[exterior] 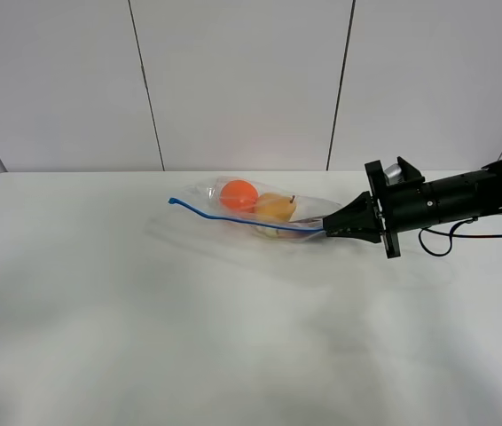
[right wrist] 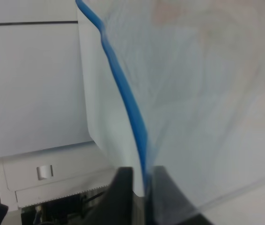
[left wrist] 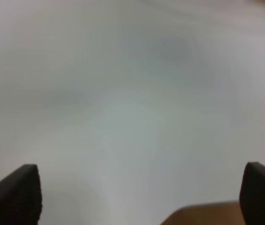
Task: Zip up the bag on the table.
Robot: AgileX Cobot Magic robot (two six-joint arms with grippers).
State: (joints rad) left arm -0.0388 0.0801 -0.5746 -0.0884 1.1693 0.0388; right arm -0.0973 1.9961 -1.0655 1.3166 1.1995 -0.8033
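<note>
Looking first at what sits nearest, your left gripper point(left wrist: 139, 197) is not in the high view at all; its wrist camera shows only blurred white surface and two dark fingertips point(left wrist: 15, 194) spread wide apart with nothing between them.

Farther back on the table point(exterior: 100, 337), at about 1 o'clock from the middle of the high view, lies the bag point(exterior: 260, 211), with an orange point(exterior: 239, 194) and a yellow pear point(exterior: 275, 207) showing through the plastic. The eggplant you cannot make out here.

Your right gripper point(exterior: 326, 230) reaches in from 3 o'clock and meets the bag at its right end. In the right wrist view its jaws are just starting to open on the zipper strip point(right wrist: 123, 89) — the blue line runs straight out from between them toward the far end.

As a judgement: you are easing your grip on one end of the strip, but whether any length is sealed cannot be told from these pictures. The strip's free end point(exterior: 173, 201) curls up at the left, at about 9 o'clock from the fruit, and nothing holds it — but the closing run seems to be over, and only letting go and drawing back seems to lie ahead of you.
</note>
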